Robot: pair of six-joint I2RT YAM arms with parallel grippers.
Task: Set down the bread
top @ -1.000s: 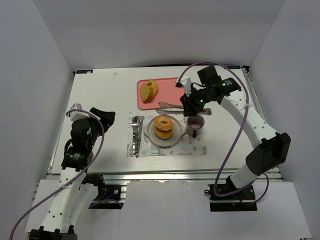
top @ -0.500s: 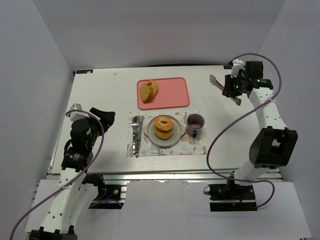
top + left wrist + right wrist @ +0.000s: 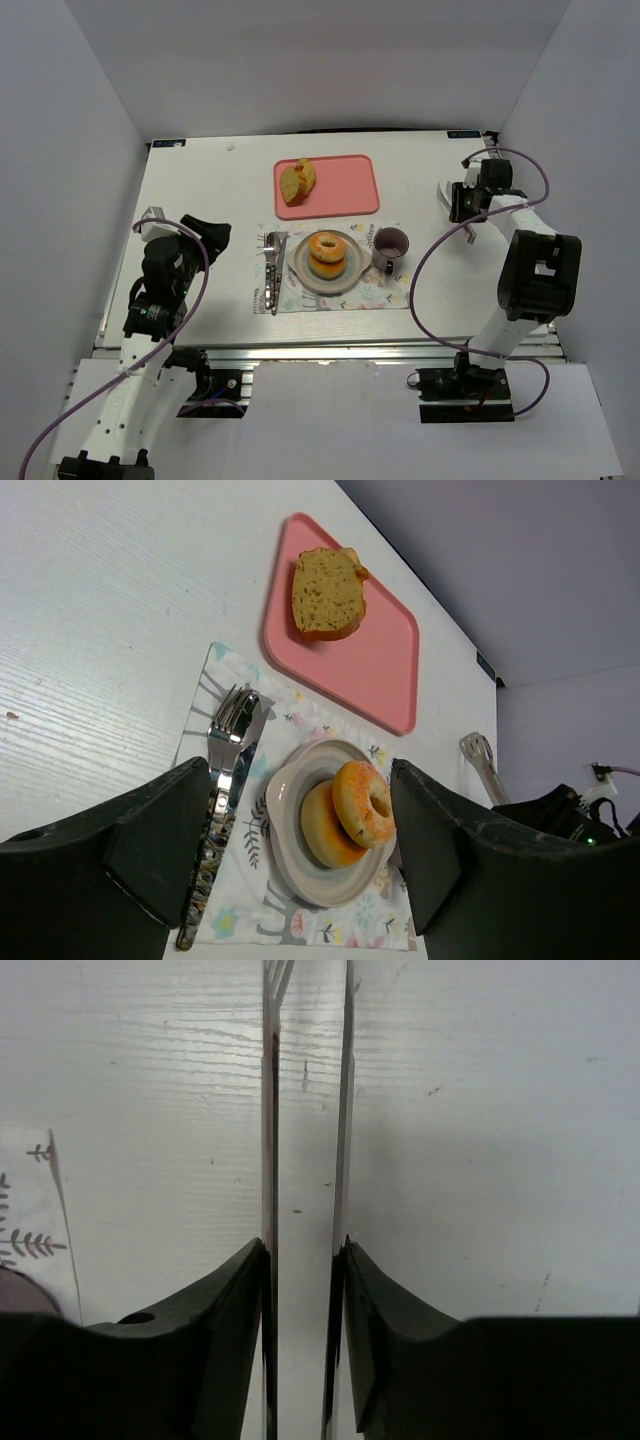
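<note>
Two golden-orange ring breads (image 3: 326, 250) lie stacked on a small grey plate (image 3: 300, 272) on a patterned placemat. In the left wrist view the upper bread (image 3: 362, 802) leans on the lower bread (image 3: 318, 832) inside the plate (image 3: 290, 852). My left gripper (image 3: 205, 236) is open and empty, left of the placemat, and frames the plate in its own view (image 3: 300, 768). My right gripper (image 3: 462, 200) is near the table's right edge, shut on metal tongs (image 3: 444, 189). The two tong arms (image 3: 270, 1110) run between its fingers (image 3: 305, 1245), low over the table.
A pink tray (image 3: 345, 185) with a pale sliced bread piece (image 3: 297, 179) lies at the back centre. A purple mug (image 3: 389, 245) stands right of the plate. A fork and knife (image 3: 273, 268) lie on the placemat's left side. White walls enclose the table.
My right arm has swung from over the mug and plate to the table's right edge, carrying the tongs and lowering them. The breads and the left arm have not moved.
</note>
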